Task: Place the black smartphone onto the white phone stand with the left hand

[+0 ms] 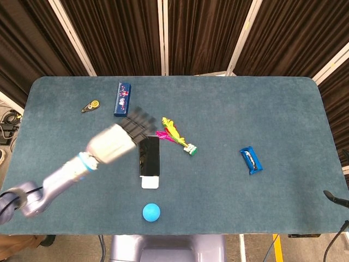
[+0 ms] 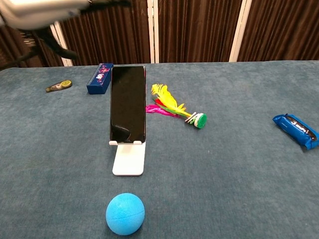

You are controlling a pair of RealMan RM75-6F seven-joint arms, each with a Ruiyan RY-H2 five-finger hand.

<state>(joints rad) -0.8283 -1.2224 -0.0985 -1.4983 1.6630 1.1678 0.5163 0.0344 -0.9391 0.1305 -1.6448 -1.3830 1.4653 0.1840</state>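
Left hand (image 1: 117,141) hovers open, clear of the smartphone (image 2: 128,105).

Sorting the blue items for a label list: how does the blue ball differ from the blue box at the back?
The blue ball is round, plain and light blue; the blue box is long, flat-sided, darker blue, with printed markings. The ball lies at the near edge, in front of the white phone stand; the box lies far back on the left. Both rest untouched on the table.

Head view looks steeply down on whole table (image 1: 283,109); chest view low, near, facing curtains; both share table middle.
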